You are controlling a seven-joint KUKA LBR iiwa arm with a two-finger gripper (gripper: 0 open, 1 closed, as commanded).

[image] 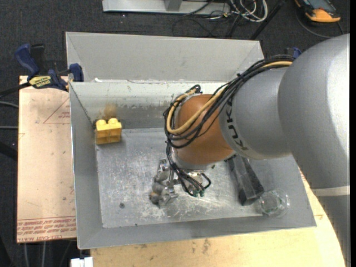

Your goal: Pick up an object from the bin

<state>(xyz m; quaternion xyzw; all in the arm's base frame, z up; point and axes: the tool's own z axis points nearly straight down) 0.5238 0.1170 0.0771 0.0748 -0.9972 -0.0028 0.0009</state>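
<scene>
The bin [122, 171] is bare grey metal, matt on its walls and scuffed with pale scratches across its floor, and the pincer [164, 191] looks like dull bare metal too. The yellow block [108, 130] is smooth plastic with a slight sheen, the dark bar [245, 182] is matt black, and the clear lump [272, 202] is glossy and see-through. The orange cover [197, 132] is smooth with a soft shine.

Readable text — one brand name.
"KUKA" in dark letters runs along the grey arm [278, 115] — near its wrist end.
</scene>
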